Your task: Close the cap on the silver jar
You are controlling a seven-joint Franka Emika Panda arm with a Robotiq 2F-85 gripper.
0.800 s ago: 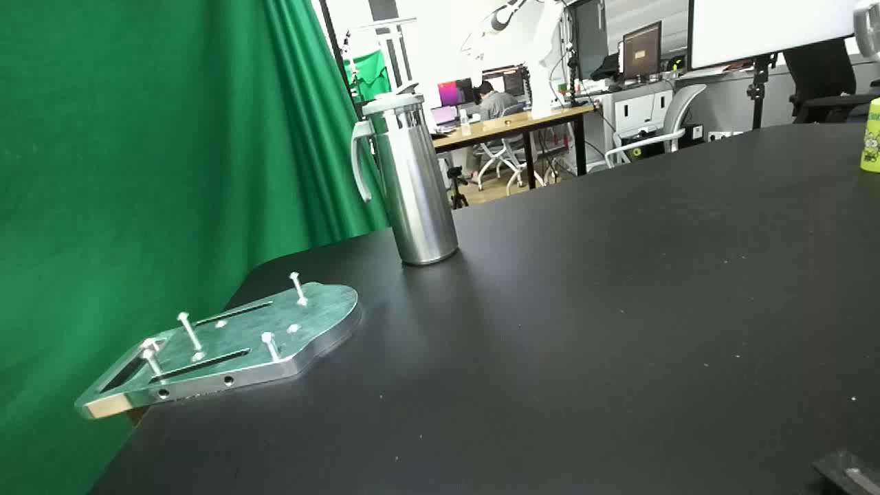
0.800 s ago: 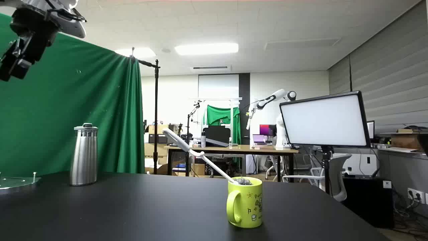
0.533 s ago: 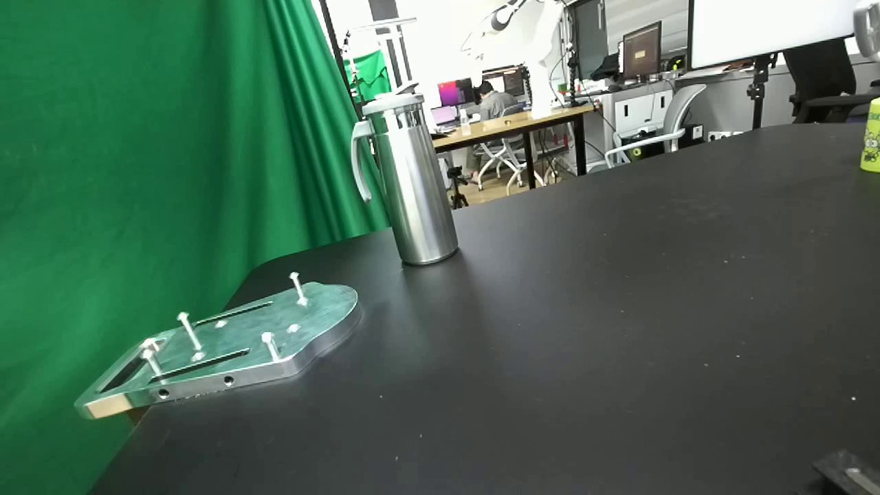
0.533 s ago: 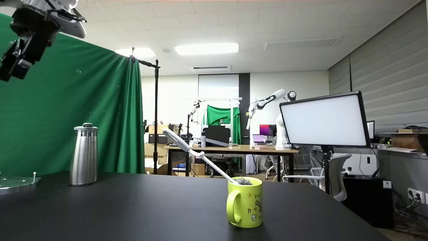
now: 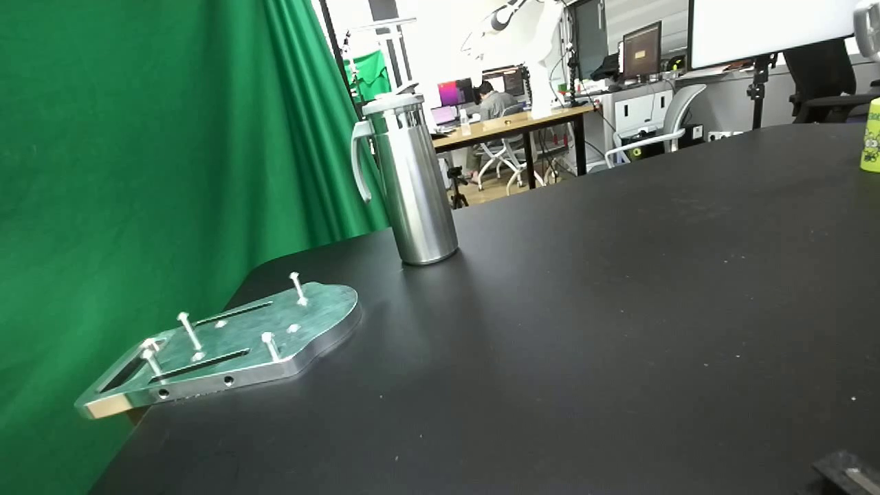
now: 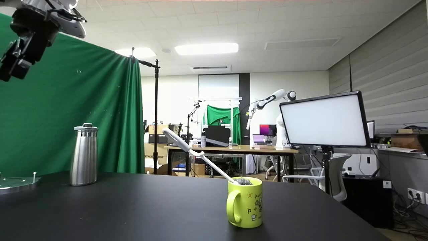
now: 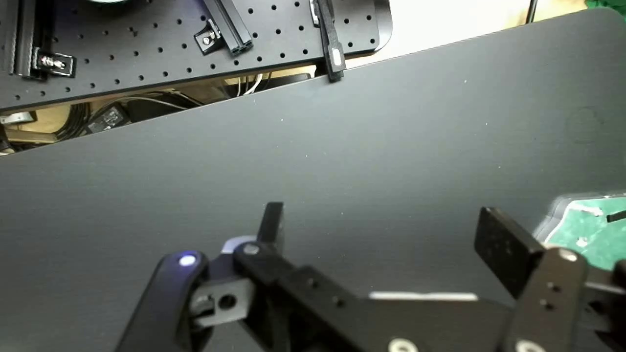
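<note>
Aloft, the hand slants downward, spread wide.

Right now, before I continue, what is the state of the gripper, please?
Gripper: open, jaws wide apart in the wrist view, nothing held between them.

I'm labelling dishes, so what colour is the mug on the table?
The mug is yellow-green with small doodles; it shows best in an exterior view.
</note>
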